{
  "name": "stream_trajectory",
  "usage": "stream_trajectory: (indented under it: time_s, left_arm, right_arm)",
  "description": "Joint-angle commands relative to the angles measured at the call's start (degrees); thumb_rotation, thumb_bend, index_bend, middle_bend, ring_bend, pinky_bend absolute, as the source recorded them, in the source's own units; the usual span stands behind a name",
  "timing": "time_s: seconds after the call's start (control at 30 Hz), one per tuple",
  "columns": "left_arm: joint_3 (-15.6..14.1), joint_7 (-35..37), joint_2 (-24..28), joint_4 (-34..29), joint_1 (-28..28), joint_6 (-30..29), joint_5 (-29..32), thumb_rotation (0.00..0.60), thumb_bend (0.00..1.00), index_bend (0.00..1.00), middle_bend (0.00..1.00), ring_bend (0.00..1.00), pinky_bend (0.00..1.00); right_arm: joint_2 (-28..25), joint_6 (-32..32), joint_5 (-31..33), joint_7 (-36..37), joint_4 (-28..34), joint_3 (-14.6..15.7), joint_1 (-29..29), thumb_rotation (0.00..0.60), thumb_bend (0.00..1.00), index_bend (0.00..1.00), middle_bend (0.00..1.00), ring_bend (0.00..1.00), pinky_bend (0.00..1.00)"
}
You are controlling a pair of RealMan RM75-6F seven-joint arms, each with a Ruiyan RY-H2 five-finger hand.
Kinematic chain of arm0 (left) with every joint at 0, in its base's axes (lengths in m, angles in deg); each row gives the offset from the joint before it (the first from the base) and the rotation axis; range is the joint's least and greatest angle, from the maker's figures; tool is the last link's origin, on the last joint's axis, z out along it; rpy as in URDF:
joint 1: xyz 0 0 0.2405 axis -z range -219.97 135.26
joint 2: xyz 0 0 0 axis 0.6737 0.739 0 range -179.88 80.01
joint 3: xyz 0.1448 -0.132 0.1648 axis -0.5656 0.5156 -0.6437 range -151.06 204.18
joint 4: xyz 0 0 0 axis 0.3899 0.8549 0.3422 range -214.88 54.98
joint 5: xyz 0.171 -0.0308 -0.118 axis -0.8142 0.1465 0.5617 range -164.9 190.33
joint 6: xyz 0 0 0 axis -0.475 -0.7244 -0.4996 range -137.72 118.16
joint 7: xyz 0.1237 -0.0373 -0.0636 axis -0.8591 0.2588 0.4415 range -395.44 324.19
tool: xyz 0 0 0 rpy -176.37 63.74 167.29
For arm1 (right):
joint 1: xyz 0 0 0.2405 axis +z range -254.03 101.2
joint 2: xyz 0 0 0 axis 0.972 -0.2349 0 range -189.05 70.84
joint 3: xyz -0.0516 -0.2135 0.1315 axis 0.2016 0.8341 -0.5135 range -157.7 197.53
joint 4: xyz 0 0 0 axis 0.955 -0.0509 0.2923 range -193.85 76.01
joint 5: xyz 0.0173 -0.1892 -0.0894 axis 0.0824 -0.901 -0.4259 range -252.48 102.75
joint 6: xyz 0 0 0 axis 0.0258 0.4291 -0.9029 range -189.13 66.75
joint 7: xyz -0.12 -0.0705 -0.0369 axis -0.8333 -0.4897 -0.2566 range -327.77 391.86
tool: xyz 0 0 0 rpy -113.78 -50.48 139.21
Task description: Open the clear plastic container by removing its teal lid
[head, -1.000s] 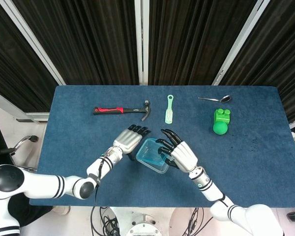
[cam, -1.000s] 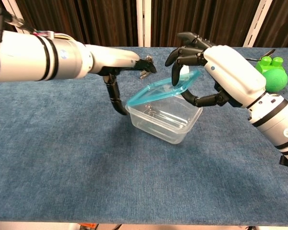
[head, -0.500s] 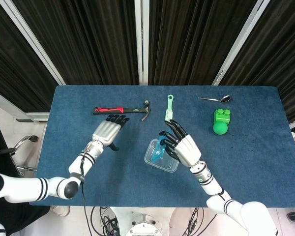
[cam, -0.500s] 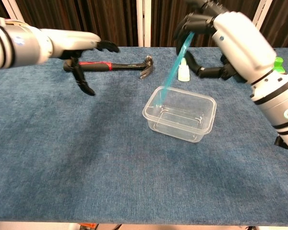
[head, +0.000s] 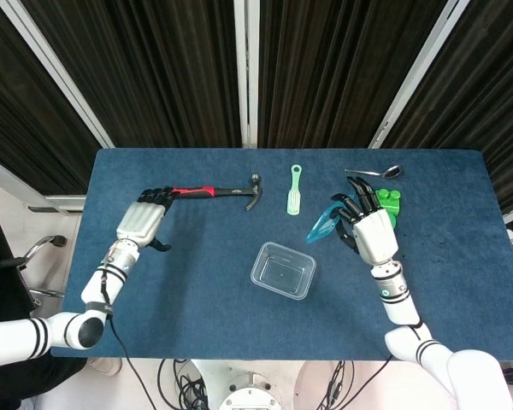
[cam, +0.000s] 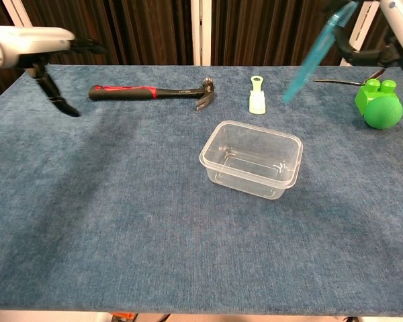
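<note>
- The right robot hand (head: 372, 229) is gripping the teal lid (head: 325, 227) aloft, well clear of the open clear plastic container (head: 283, 270).
- The left robot hand (head: 142, 220) is hovering empty, fingers apart; only setting the lid down is remaining.

Hammer (head: 212, 191): red grip just beside the left hand (head: 140, 220).
Green spatula (head: 295, 190): between both hands.
Spoon (head: 374, 172), green toy (cam: 379, 104): by the right hand (head: 372, 231).

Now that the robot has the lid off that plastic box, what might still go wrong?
The right hand holds the teal lid by one edge, tilted in the air, so it might slip and fall. The green toy and spoon lie near that hand, so setting the lid down there might knock them.
</note>
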Motion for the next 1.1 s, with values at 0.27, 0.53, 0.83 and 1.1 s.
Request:
stream_trajectory:
  time_s: [0.27, 0.53, 0.83, 1.1]
  left_arm:
    - [-1.2, 5.0, 4.52, -2.4, -7.8, -2.33, -3.35, 0.6, 0.0, 0.0, 0.0, 0.0, 0.03]
    - [-1.3, 3.9, 7.13, -1.67, -11.11, -4.25, -4.95, 0.6, 0.0, 0.0, 0.0, 0.0, 0.01]
    - [-1.45, 7.06, 6.85, 5.3, -18.88, -13.41, -11.47, 0.6, 0.0, 0.01, 0.01, 0.0, 0.0]
    - [-3.86, 9.82, 9.41, 5.93, -27.06, -20.55, -17.67, 0.6, 0.0, 0.05, 0.03, 0.0, 0.0]
  right_arm:
    - [-14.91, -24.04, 9.37, -7.11, 22.06, -0.36, 0.61, 0.6, 0.42, 0.2, 0.09, 0.0, 0.0]
    - [-23.21, -34.24, 16.83, -13.05, 35.05, -3.54, 2.44, 0.6, 0.15, 0.0, 0.0, 0.0, 0.0]
    - [-32.74, -23.7, 12.96, -7.75, 43.98, -1.43, -6.11, 0.6, 0.17, 0.03, 0.13, 0.0, 0.04]
    - [-40.23, -10.12, 8.53, -8.25, 49.44, 4.94, -18.5, 0.6, 0.25, 0.11, 0.17, 0.02, 0.05]
